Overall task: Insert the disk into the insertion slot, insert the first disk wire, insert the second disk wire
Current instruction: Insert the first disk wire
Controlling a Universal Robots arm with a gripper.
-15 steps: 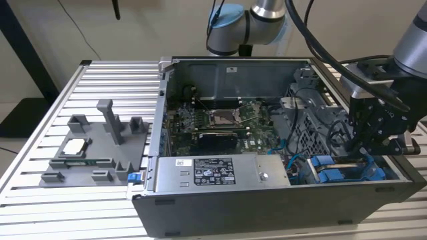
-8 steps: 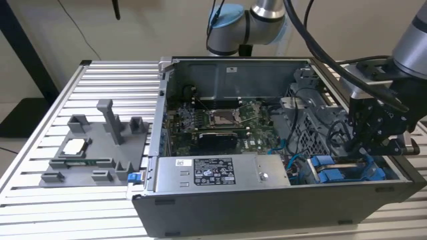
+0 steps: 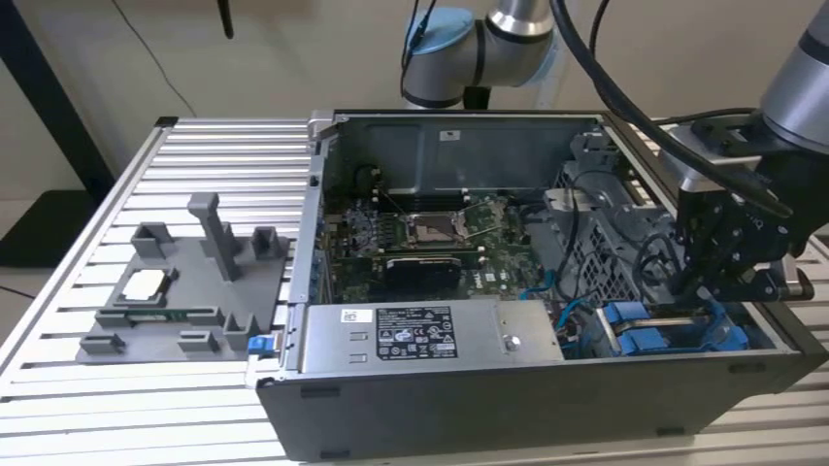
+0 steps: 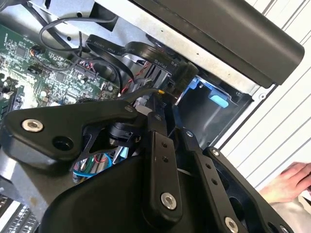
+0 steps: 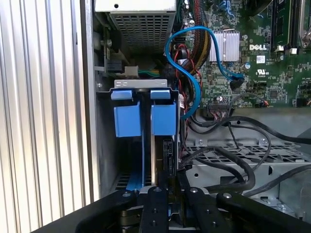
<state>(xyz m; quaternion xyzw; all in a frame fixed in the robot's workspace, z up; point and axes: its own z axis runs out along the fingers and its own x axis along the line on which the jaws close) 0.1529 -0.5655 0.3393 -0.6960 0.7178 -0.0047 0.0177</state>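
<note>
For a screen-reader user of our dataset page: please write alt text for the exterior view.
A robot arm's gripper reaches down into the insertion slot, a bay with blue fittings at the exterior view's right end of an open computer case. The case stands on a slatted metal table beside a grey fixture plate.

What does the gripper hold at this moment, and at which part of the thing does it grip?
The gripper seems to hold a disk wire by its plug end; the disk sits inside the slot.
</note>
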